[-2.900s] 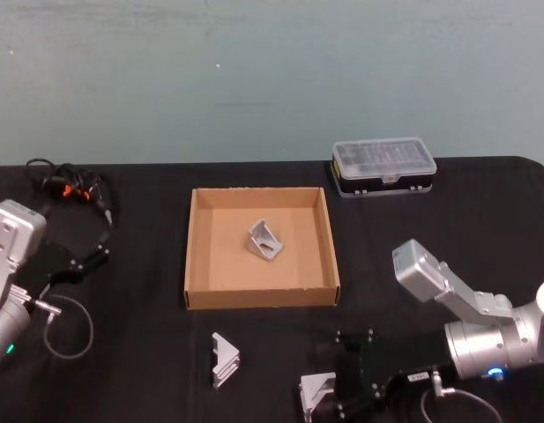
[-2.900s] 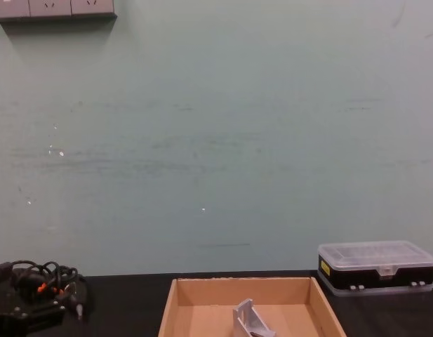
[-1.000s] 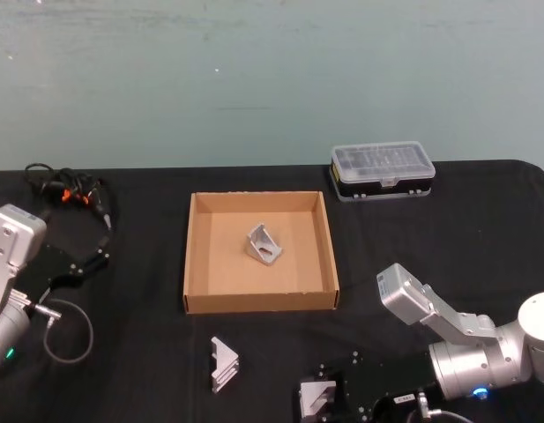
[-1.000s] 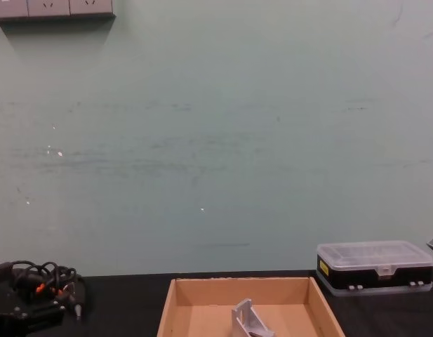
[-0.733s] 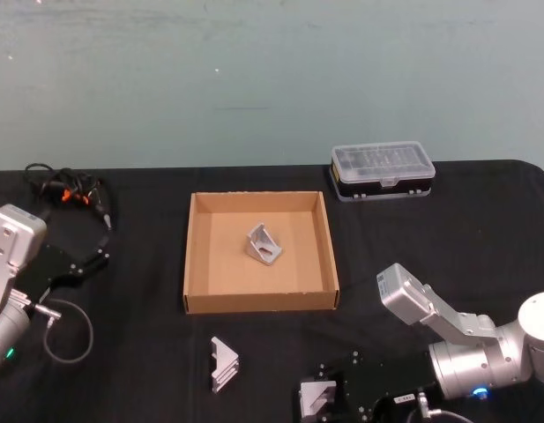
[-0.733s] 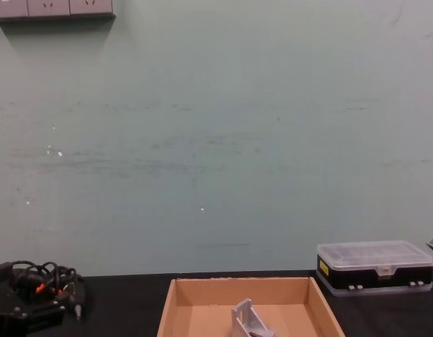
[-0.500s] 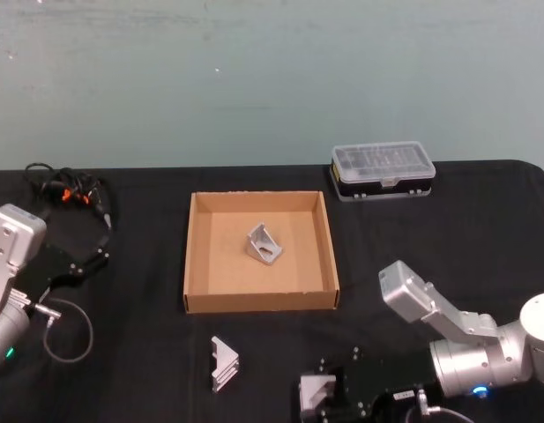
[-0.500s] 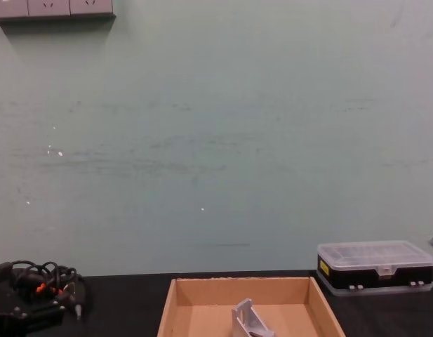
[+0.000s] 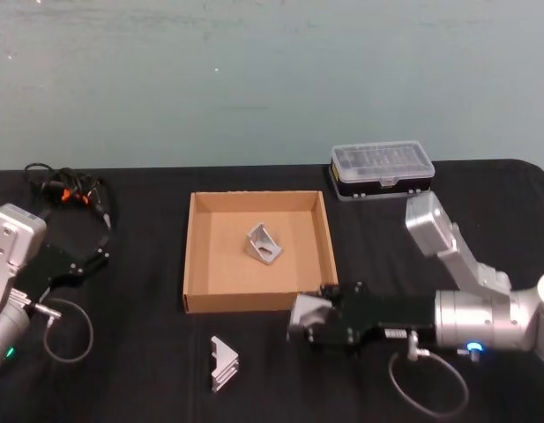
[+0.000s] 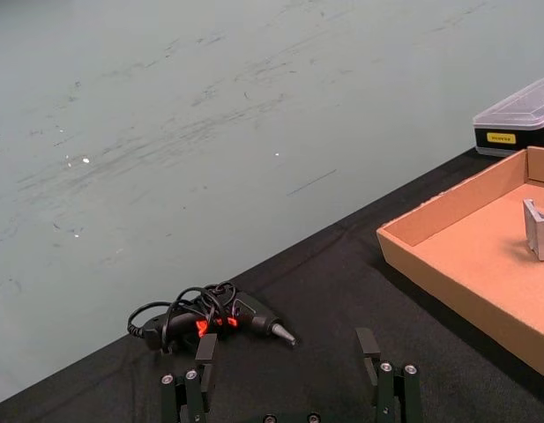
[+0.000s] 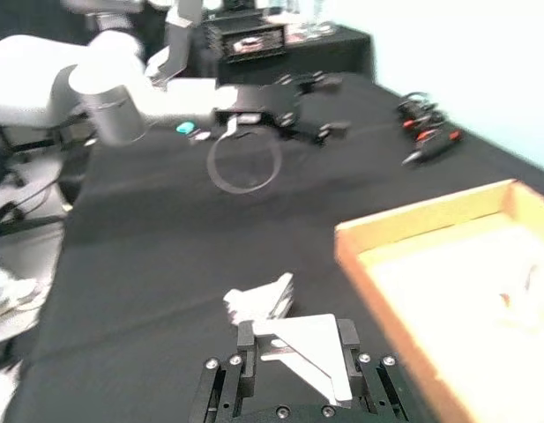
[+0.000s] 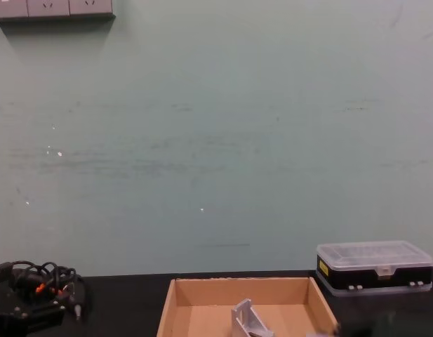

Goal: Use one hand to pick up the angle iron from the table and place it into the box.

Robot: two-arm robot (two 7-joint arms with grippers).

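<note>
Lifted off the table (image 9: 148,379) since the earlier frames and swung toward the box (image 9: 254,300). Angle iron (image 9: 307,312) now just outside the near right corner, clamped in the right gripper (image 9: 310,321). Best raised clear of the low wall, then released beside the bracket (image 9: 264,243) already inside. Left gripper (image 10: 285,348) parked at left, jaws wide. Depth of the grip hard to judge.

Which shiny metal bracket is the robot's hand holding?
The bracket in the right hand, near the box. Another lies inside it, one on the table.
</note>
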